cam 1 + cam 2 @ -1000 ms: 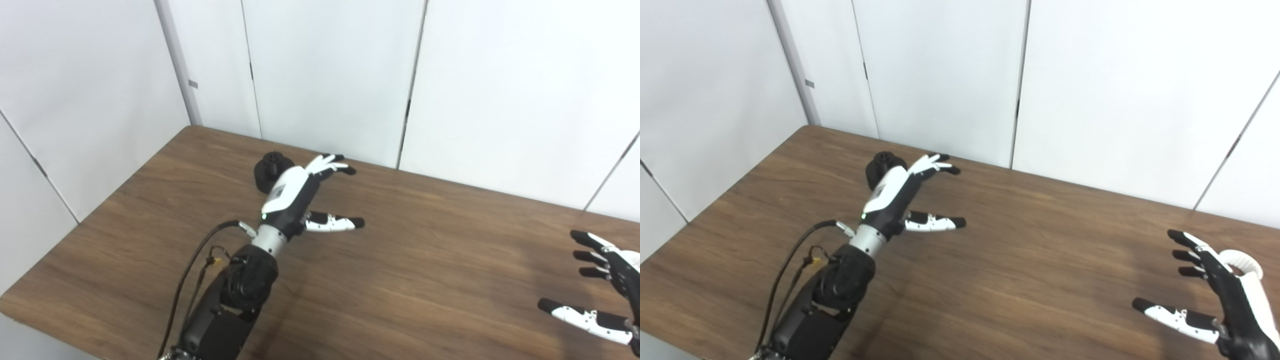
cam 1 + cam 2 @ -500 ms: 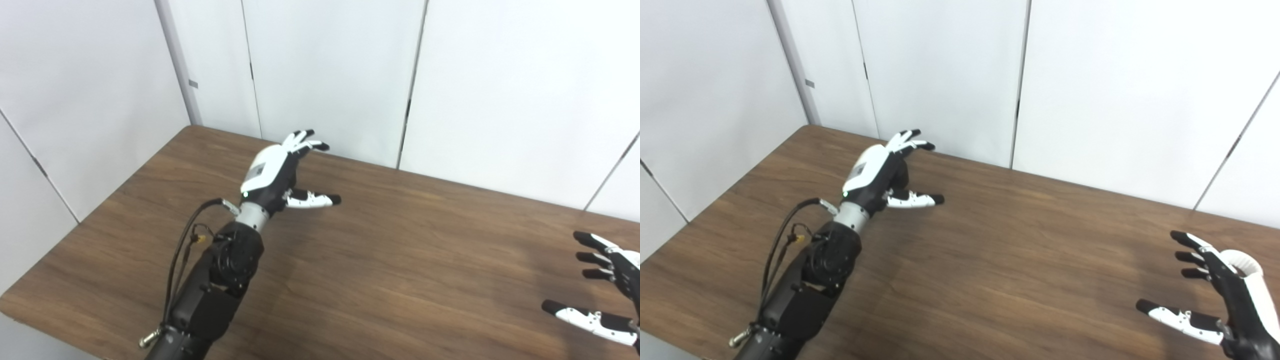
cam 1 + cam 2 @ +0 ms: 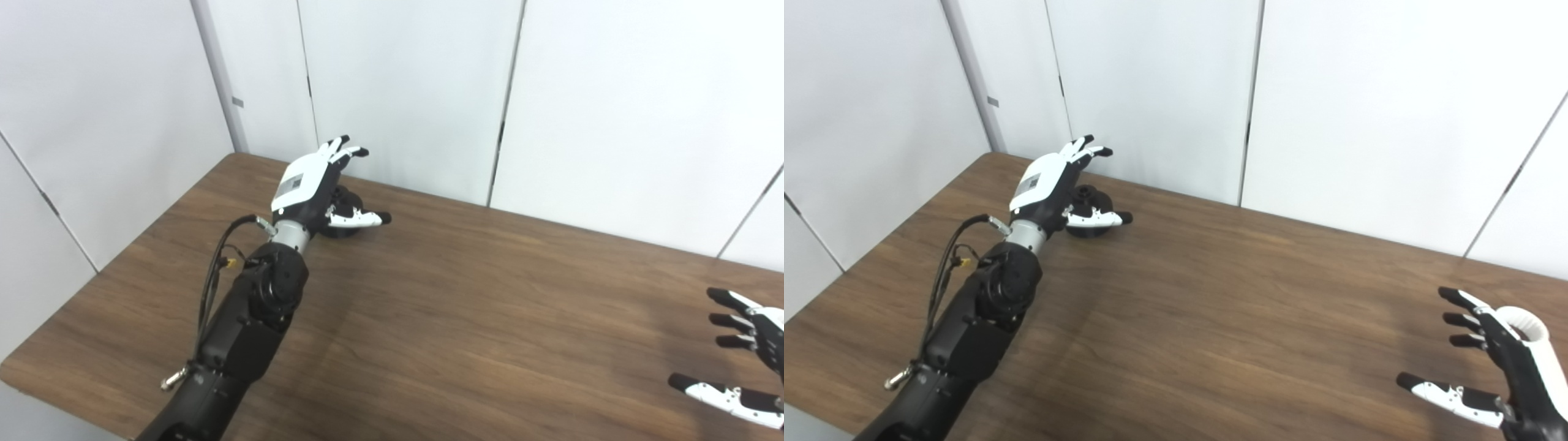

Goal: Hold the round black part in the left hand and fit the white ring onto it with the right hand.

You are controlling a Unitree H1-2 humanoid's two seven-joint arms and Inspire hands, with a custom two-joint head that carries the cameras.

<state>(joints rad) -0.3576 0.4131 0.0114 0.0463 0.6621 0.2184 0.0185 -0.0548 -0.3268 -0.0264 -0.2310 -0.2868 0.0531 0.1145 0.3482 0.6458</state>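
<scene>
- Left hand point(image 3: 1048, 187): extended to the far left corner region of the desk point(image 3: 1213, 306), fingers spread and raised, thumb point(image 3: 1096, 217) stretched out to the right; open, holding nothing.
- Round black part point(image 3: 1088, 199): resting on the desk near the back edge, just beside the left palm and partly hidden behind hand and thumb; contact between hand and part not determinable.
- Left arm point(image 3: 251, 318): entering from the lower left, black housing, with a loose cable point(image 3: 214, 275) looping along the forearm up to the wrist.
- Right hand point(image 3: 1497, 367): at the lower right corner above the desk, fingers apart and pointing left, thumb held lower and separate; open, gripping nothing.
- White ring point(image 3: 1522, 318): clearly visible in the right eye view only, lying just behind the right hand near the desk's right edge, partly covered by the back of that hand; mostly outside the left eye view.
- Part and ring: well apart, at opposite ends of the desk.
- Desk surface: dark brown wood grain.
- Surroundings: white wall panels point(image 3: 398, 92) behind and to the left of the desk.
</scene>
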